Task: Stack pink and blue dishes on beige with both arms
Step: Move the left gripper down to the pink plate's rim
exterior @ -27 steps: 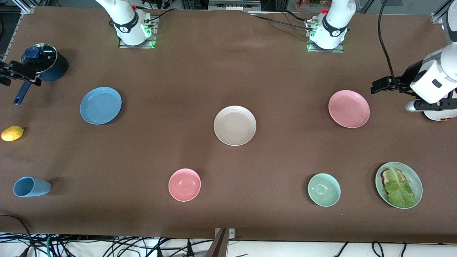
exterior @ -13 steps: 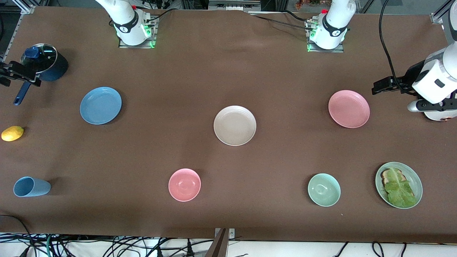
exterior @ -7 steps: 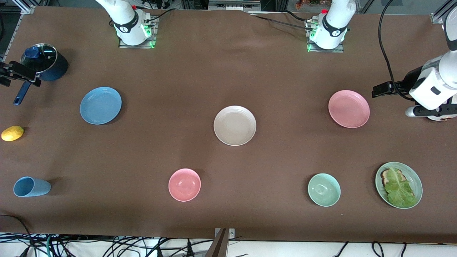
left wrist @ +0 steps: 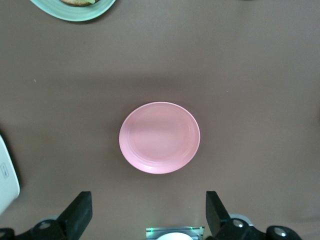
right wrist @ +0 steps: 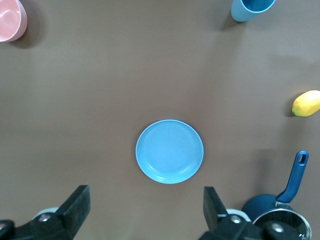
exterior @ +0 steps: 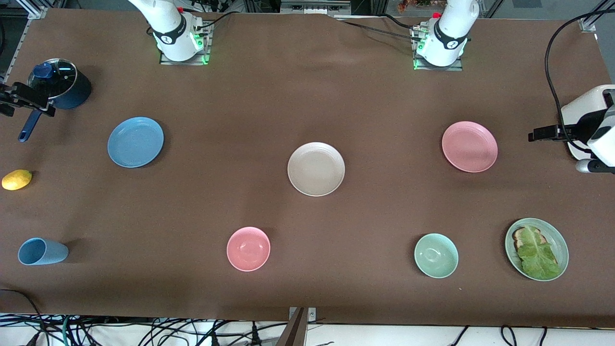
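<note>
Front view: high across the table, facing both arm bases, taking in the whole brown table (exterior: 307, 96). Left wrist view: straight down from well above the pink plate (left wrist: 159, 137), also seen in front view (exterior: 469, 146). Right wrist view: straight down from well above the blue plate (right wrist: 169, 151), shared likewise (exterior: 135, 142)

Plain pink plate (exterior: 469, 146), plain blue plate (exterior: 135, 142) and beige plate (exterior: 315, 168) on a brown table (exterior: 307, 96).
</note>
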